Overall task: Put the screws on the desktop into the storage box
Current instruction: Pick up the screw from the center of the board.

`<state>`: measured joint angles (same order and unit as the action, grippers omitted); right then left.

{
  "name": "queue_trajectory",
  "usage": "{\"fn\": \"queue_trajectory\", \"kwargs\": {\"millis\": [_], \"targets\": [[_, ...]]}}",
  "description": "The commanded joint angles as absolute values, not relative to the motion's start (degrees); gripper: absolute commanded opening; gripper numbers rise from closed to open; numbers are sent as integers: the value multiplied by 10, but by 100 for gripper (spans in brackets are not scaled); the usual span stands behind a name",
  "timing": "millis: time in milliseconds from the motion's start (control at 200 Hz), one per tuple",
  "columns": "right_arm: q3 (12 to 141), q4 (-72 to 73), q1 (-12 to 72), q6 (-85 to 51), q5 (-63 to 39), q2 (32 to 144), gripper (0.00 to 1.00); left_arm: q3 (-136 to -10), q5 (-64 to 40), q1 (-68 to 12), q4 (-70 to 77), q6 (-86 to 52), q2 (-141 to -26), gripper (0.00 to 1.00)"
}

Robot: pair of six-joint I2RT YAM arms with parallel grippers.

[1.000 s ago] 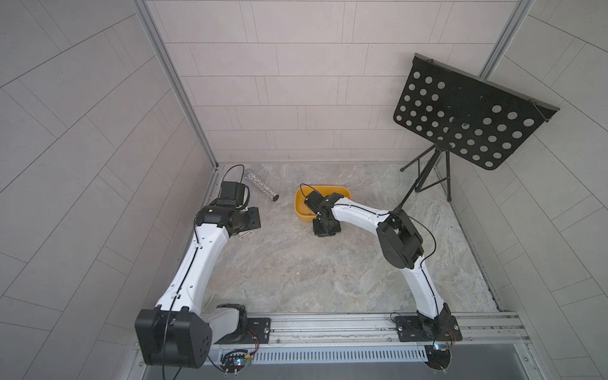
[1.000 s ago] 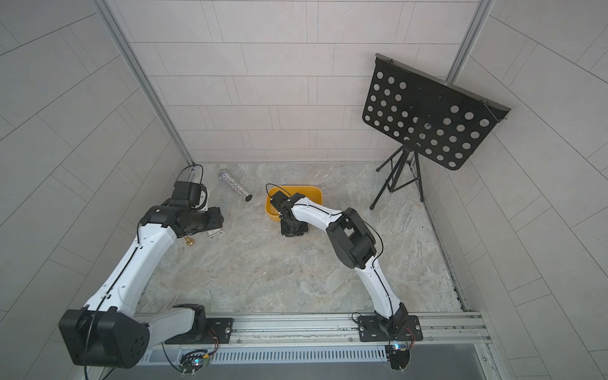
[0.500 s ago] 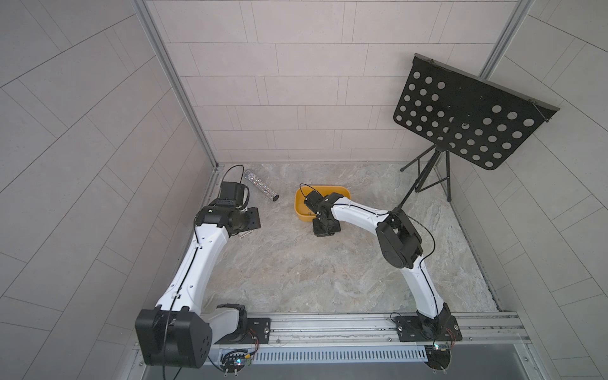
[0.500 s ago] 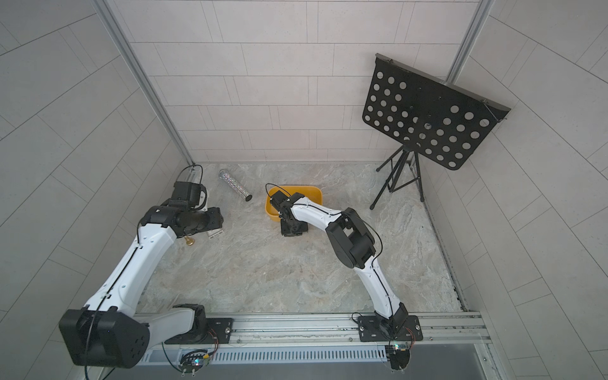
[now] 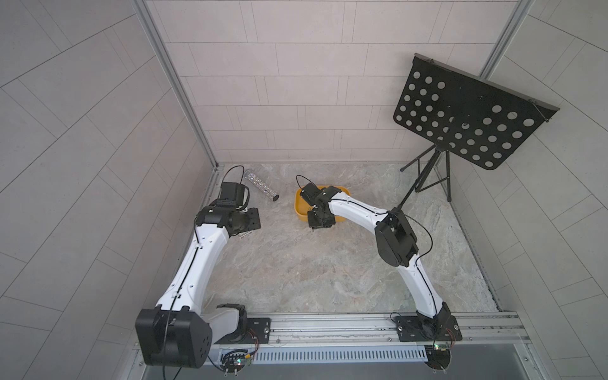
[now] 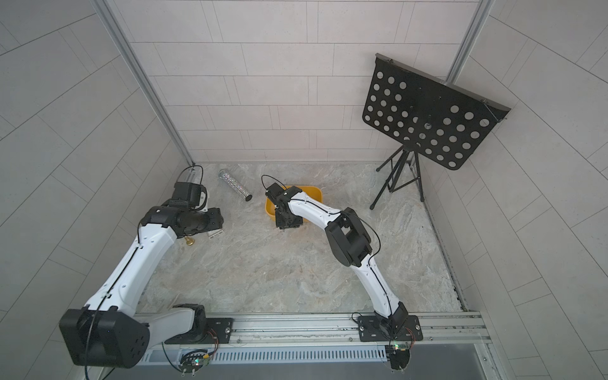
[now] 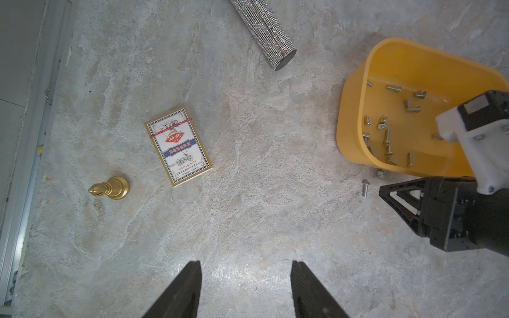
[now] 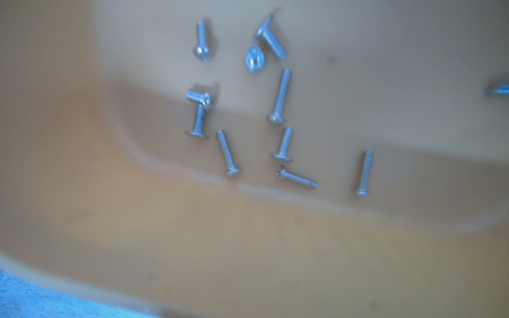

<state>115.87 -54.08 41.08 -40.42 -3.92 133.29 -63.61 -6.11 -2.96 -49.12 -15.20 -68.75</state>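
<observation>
Lying beside right hand (image 7: 388, 196): stray screw (image 7: 365, 188), outside storage box (image 7: 348, 124) (grip unreadable); left hand (image 7: 246, 265) spread

glitter tube (image 7: 263, 30) | card box (image 7: 178, 146) | gold piece (image 7: 110, 188), maybe chess pawn | music stand (image 5: 467, 113)

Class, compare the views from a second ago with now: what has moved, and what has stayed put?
The right gripper has edged slightly toward the storage box, at its near wall; whether it took or released anything cannot be seen. The left gripper stays open and still; the box, the glittery tube and the music stand have not moved.
</observation>
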Motion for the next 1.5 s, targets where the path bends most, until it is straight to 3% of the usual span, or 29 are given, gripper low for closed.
{"fn": "queue_trajectory", "kwargs": {"millis": [0,750,1196,1491], "targets": [[1188,-582,405,-397,-21,1359,38,-633,-60,-26,-492,-154,-677,59],[1273,-607,387,-393,-18,1427,39,-632,-61,-25,-491,-153,-678,59],[1274,-618,387,-387,-37,1437,23,-633,-61,-25,-489,-152,-679,59],[1276,-629,387,-387,-38,1426,20,-632,-61,-25,-490,-152,-679,59]]}}
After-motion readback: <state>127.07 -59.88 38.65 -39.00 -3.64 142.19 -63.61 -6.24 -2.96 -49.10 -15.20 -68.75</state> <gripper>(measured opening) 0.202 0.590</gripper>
